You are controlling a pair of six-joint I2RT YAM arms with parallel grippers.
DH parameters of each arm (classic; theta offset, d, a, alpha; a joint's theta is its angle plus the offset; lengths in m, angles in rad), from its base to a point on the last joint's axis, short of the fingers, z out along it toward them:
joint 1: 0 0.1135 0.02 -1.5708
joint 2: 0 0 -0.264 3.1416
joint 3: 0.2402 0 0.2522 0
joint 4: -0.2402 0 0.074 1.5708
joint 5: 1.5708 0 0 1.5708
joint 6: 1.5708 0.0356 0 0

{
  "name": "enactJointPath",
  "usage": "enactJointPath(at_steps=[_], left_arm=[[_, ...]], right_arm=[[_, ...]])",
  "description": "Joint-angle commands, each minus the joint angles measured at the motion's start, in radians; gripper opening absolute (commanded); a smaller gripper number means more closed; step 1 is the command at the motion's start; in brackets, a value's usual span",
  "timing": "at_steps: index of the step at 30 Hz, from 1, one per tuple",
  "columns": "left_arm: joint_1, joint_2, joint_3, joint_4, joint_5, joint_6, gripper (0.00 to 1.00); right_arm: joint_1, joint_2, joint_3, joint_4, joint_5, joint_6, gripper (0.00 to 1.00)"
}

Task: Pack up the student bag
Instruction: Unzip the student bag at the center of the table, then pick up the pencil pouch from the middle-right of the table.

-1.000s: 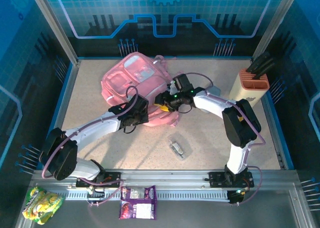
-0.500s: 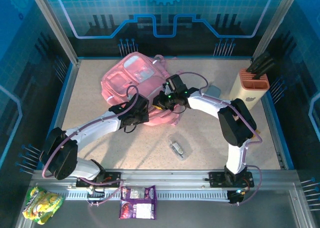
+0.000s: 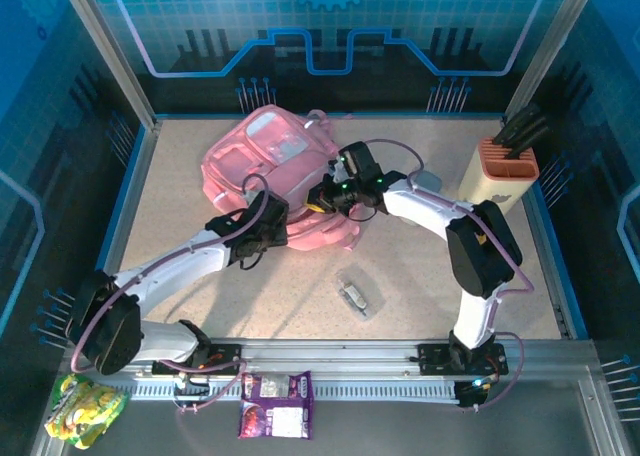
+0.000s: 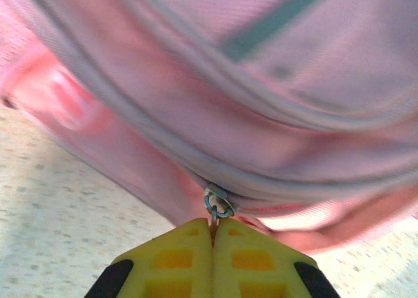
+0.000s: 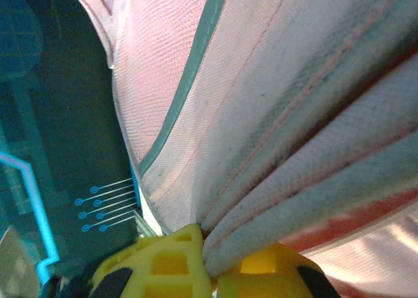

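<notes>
The bag (image 3: 262,166), soft pink with pale front panels, lay slumped on the counter (image 3: 430,266) toward its far left, front up, a metal zip pull (image 4: 217,206) at its near edge.

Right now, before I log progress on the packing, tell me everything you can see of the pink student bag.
The student bag is soft pink fabric with pale front panels, a grey-green stripe and pink zips. It lies slumped on the speckled table, toward the back left. The left gripper is shut on a metal zip pull at the bag's near edge. The right gripper pinches a fold of its fabric.
</notes>
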Motion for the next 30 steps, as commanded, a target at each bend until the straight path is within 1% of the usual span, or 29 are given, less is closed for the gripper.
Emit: enactJointPath(at_steps=[1,2,4,7,9,10,11,14,15,16,17,18,19,20,22,25,27,30], left_arm=[[0.107,-0.077,-0.048,-0.071,-0.084,0.027,0.0],[0.14,-0.099,-0.064,-0.035,-0.058,0.038,0.0],[0.188,-0.121,-0.08,0.015,-0.051,0.069,0.0],[0.281,-0.113,-0.059,0.008,-0.041,0.089,0.0],[0.333,-0.101,-0.065,0.039,-0.03,0.102,0.0],[0.357,-0.088,-0.064,0.058,-0.004,0.105,0.0],[0.373,-0.072,-0.056,0.069,0.027,0.11,0.0],[0.376,-0.042,-0.034,0.068,0.077,0.122,0.0],[0.376,-0.046,-0.036,0.073,0.107,0.122,0.0],[0.375,-0.057,-0.047,0.082,0.146,0.12,0.0],[0.372,-0.074,-0.061,0.091,0.19,0.121,0.08],[0.369,-0.09,-0.074,0.092,0.217,0.119,0.21],[0.362,-0.111,-0.083,0.08,0.244,0.113,0.29],[0.353,-0.131,-0.088,0.061,0.25,0.107,0.34],[0.322,-0.166,-0.099,0.023,0.241,0.083,0.41],[0.258,-0.193,-0.109,-0.002,0.23,0.053,0.46],[0.204,-0.194,-0.111,0.001,0.219,0.026,0.49],[0.114,-0.166,-0.098,0.043,0.212,0.003,0.52]], right_arm=[[-0.053,-0.065,-0.035,-0.026,0.014,-0.04,0.0],[-0.054,-0.071,-0.049,-0.02,0.016,-0.039,0.0],[-0.059,-0.073,-0.071,-0.007,0.006,-0.034,0.0],[-0.059,-0.087,-0.087,-0.039,0.039,-0.065,0.0],[-0.056,-0.091,-0.103,-0.022,0.033,-0.061,0.0],[-0.052,-0.089,-0.103,-0.017,0.027,-0.062,0.0],[-0.045,-0.089,-0.101,-0.013,0.025,-0.064,0.0],[-0.028,-0.103,-0.095,-0.021,0.042,-0.099,0.0],[-0.03,-0.116,-0.096,-0.03,0.054,-0.114,0.03],[-0.032,-0.13,-0.099,-0.051,0.069,-0.136,0.18],[-0.038,-0.15,-0.104,-0.074,0.081,-0.165,0.3],[-0.044,-0.169,-0.112,-0.099,0.1,-0.188,0.42],[-0.053,-0.198,-0.123,-0.136,0.131,-0.223,0.53],[-0.064,-0.226,-0.133,-0.18,0.177,-0.259,0.61],[-0.097,-0.267,-0.145,-0.287,0.284,-0.319,0.7],[-0.17,-0.305,-0.157,-0.396,0.405,-0.405,0.83],[-0.214,-0.293,-0.144,-0.469,0.517,-0.453,0.88],[-0.283,-0.256,-0.125,-0.512,0.611,-0.499,0.96]])
